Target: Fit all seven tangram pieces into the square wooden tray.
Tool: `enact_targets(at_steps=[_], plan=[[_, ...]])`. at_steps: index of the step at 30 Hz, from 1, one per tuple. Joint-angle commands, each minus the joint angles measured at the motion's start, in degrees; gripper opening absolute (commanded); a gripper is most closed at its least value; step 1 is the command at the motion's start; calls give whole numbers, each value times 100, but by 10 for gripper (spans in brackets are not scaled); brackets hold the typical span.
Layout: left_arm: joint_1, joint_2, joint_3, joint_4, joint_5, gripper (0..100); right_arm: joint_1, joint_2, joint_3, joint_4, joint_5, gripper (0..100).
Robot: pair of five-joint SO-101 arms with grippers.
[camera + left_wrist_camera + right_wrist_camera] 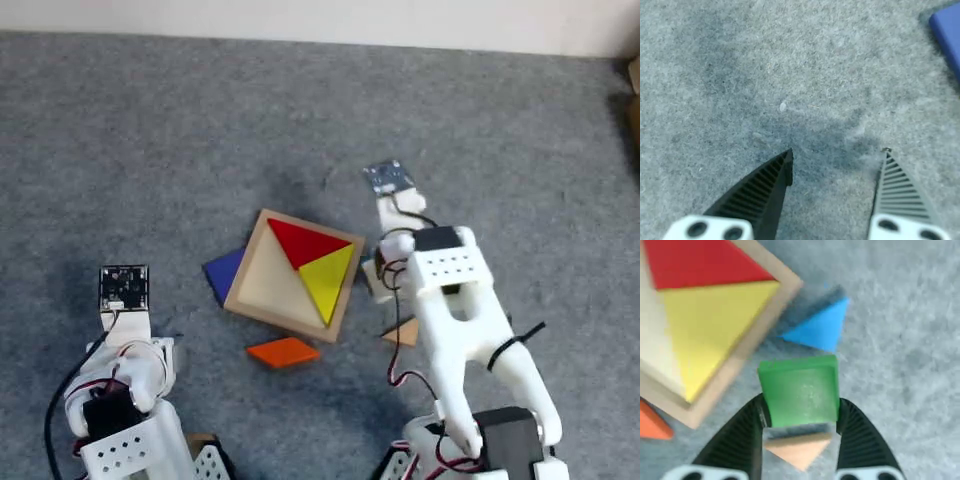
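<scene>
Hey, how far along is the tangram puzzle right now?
Two of seven look done: the red triangle and yellow triangle lie in the tray. In hand: the right gripper is shut on the green square, just outside the tray. Left to place: the light blue triangle, tan triangle, orange piece and dark blue piece, all on the carpet. The left gripper is open over bare carpet.

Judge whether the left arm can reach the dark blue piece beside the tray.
Probably yes: the left gripper is open over bare carpet, and the dark blue piece lies nearby with nothing between.
</scene>
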Motion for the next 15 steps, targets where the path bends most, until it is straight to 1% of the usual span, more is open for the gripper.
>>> enact_targets(at_steps=[1, 5, 9, 15], plan=[[-31, -40, -198, -9, 70, 266, -567, -242, -699, 40, -519, 34], [-40, -40, -198, 0, 70, 266, -1279, 251, -1297, 198, -914, 34], [-40, -40, -198, 0, 70, 266, -1780, 1068, -2149, 400, -1284, 34], [-40, -40, -198, 0, 70, 266, -2360, 2360, -3327, 892, -1336, 35]])
